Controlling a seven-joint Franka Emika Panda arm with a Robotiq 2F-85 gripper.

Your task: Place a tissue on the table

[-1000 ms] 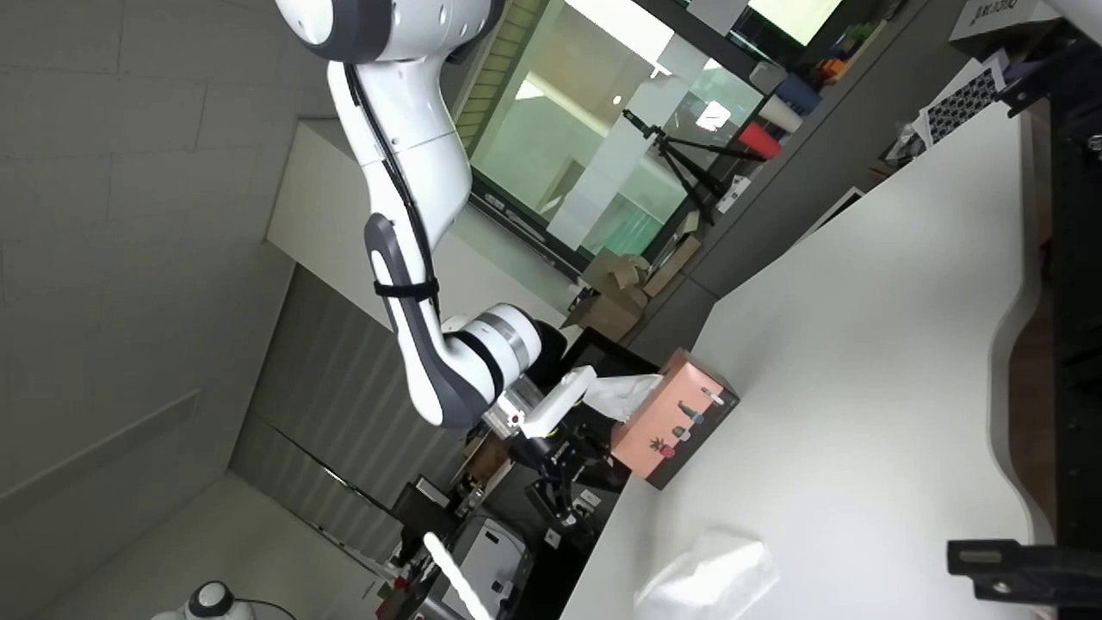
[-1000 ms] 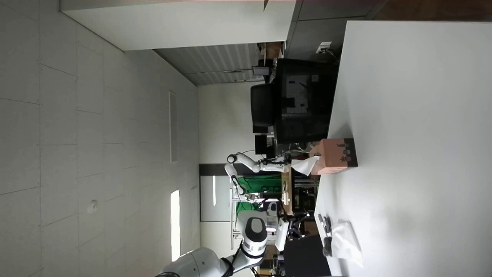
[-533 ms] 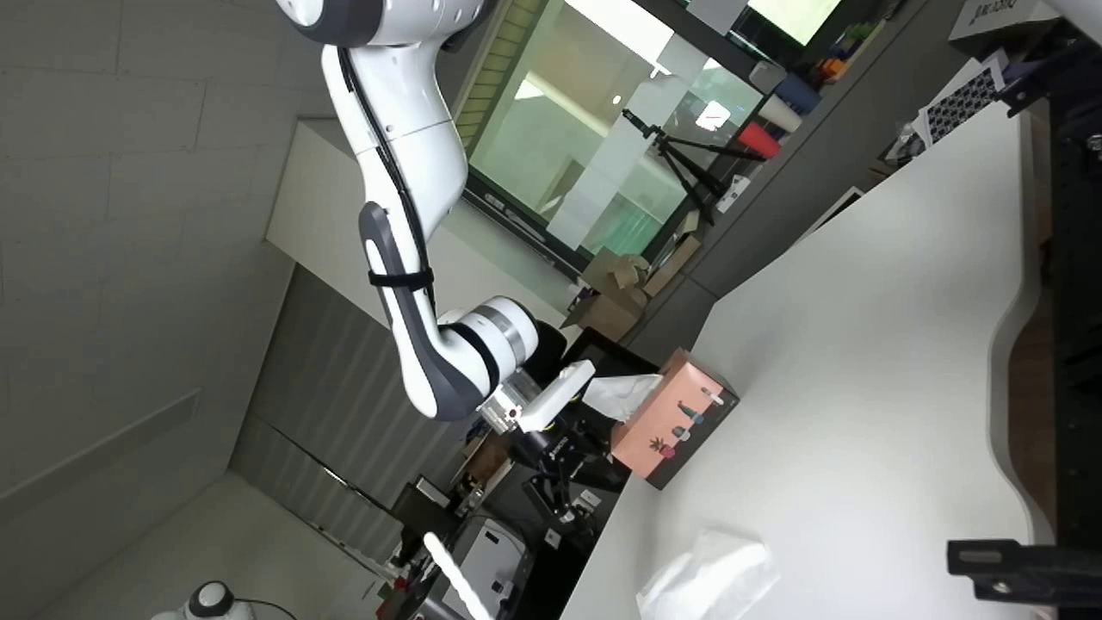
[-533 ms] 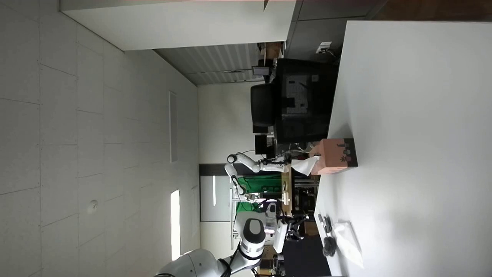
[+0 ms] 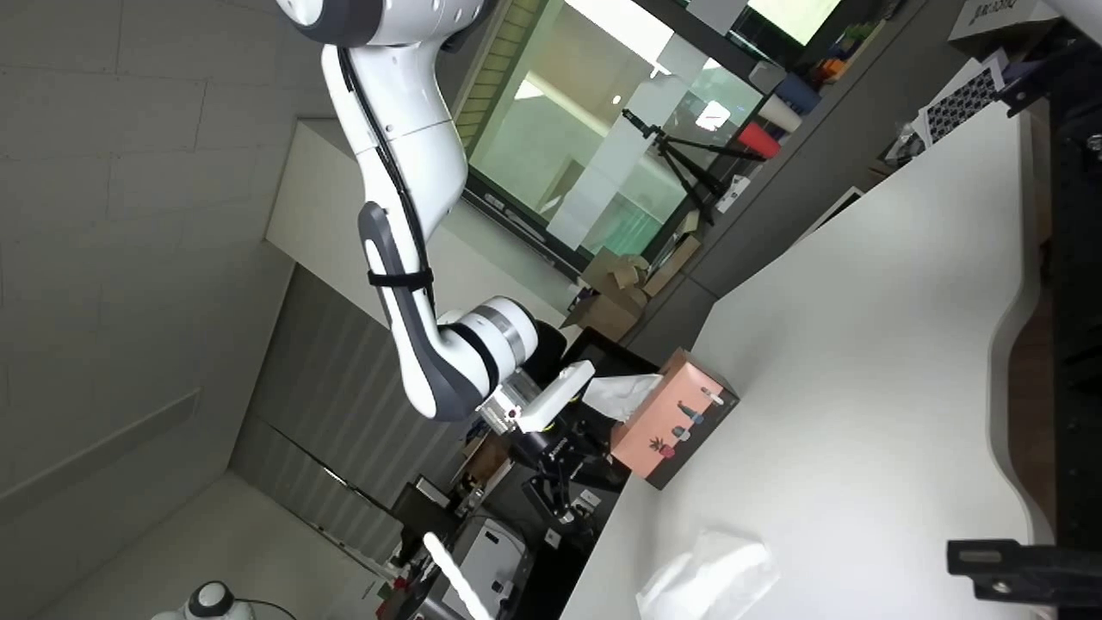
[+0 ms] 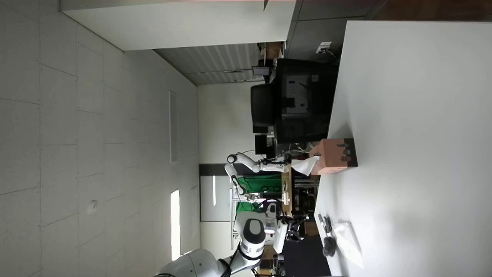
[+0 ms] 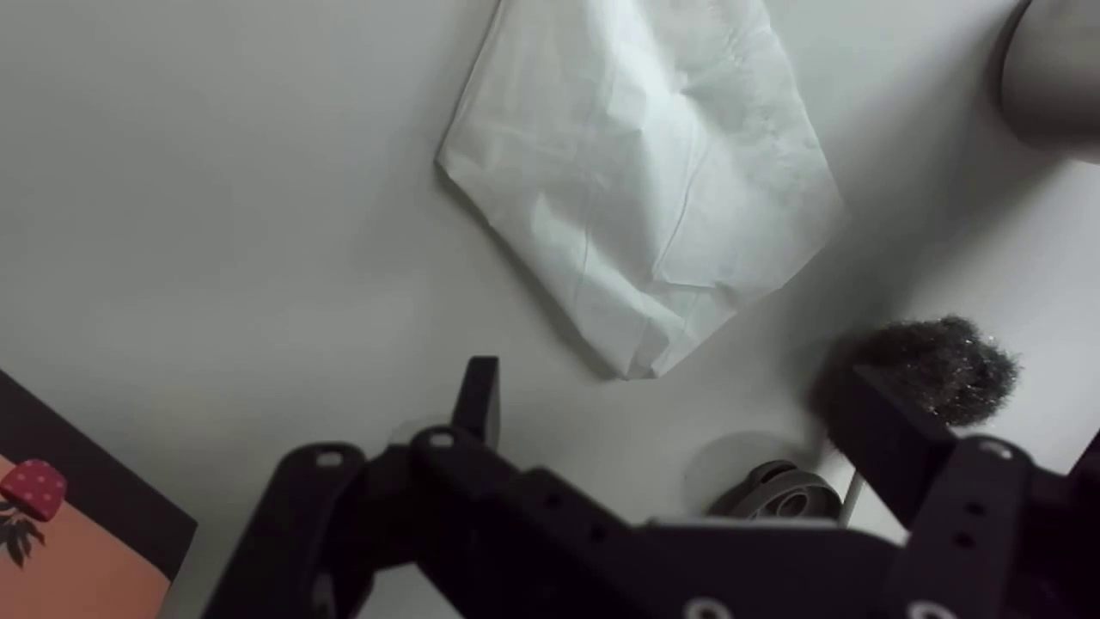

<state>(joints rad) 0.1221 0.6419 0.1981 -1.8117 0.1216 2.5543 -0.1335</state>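
Note:
A white tissue [image 5: 710, 577] lies crumpled on the white table [image 5: 861, 362]; it also shows in an exterior view [image 6: 348, 244] and at the top of the wrist view [image 7: 636, 180]. A pink tissue box [image 5: 676, 422] with a dark base stands on the table, with another tissue [image 5: 620, 396] sticking out of its opening. The box also shows in an exterior view [image 6: 332, 156] and at the lower left of the wrist view [image 7: 86, 559]. My gripper [image 7: 687, 413] is open and empty above the table. In an exterior view the gripper [image 5: 560, 508] is beside the box.
A dark fuzzy brush head [image 7: 954, 370] lies beside the tissue, partly behind a finger; it also shows in an exterior view [image 6: 329, 246]. A grey ringed item [image 7: 782, 494] lies below my fingers. A grey cylinder [image 7: 1053, 77] stands at the upper right.
The arm rose slightly away from the table during the first half second, then held still. The loose tissue settled a little lower, showing more of the brush head.

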